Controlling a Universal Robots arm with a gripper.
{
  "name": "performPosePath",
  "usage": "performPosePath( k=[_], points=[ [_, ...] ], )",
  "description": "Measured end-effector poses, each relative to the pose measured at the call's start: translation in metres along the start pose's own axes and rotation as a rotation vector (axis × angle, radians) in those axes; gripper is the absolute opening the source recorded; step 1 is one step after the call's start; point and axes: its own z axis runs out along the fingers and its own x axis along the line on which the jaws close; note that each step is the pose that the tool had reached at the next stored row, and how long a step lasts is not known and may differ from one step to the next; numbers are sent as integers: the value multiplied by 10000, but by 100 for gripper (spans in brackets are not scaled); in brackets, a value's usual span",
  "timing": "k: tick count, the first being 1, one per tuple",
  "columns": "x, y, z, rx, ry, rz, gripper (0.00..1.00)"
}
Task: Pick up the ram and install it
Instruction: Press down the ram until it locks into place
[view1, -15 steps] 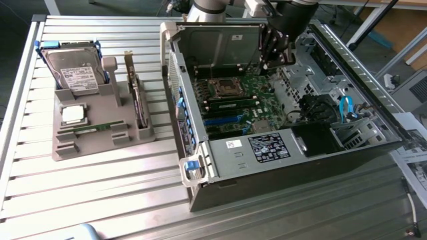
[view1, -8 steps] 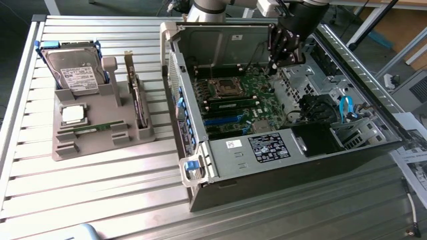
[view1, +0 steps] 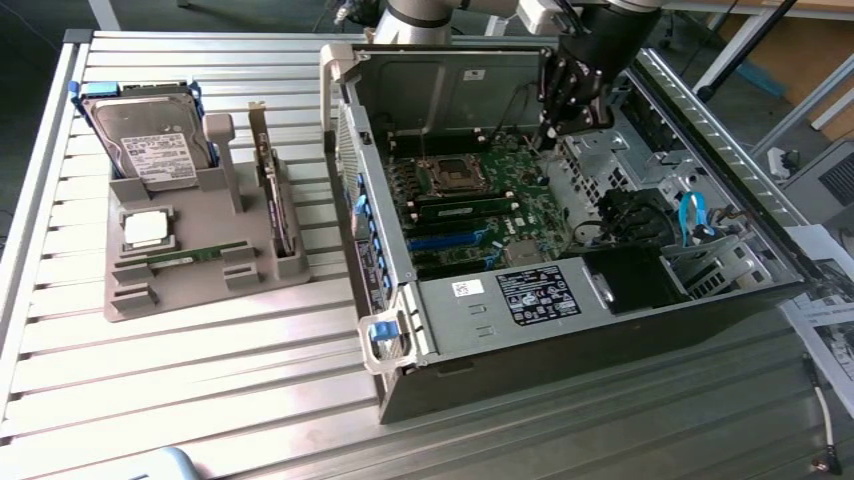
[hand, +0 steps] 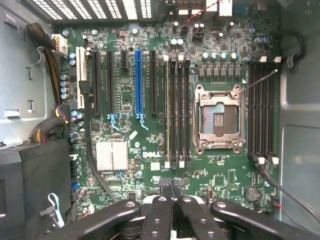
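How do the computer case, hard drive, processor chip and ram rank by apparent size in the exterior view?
1. computer case
2. hard drive
3. processor chip
4. ram, longer than the chip but far thinner, so least area

The ribbed metal counter (view1: 200, 380) carried a grey parts stand (view1: 134, 300) toward the exterior view's left. Just beside it, toward the right, an open computer case (view1: 561, 370) lay on its side, interior facing up.

The white lettering "DELL" (hand: 151, 154) stands on the green motherboard (hand: 225, 175), just beside the silver heatsink (hand: 112, 156).
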Motion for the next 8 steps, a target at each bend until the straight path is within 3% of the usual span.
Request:
performPosePath(
  k=[8],
  points=[
    [0,-1,58,0,0,0,11]
  ],
)
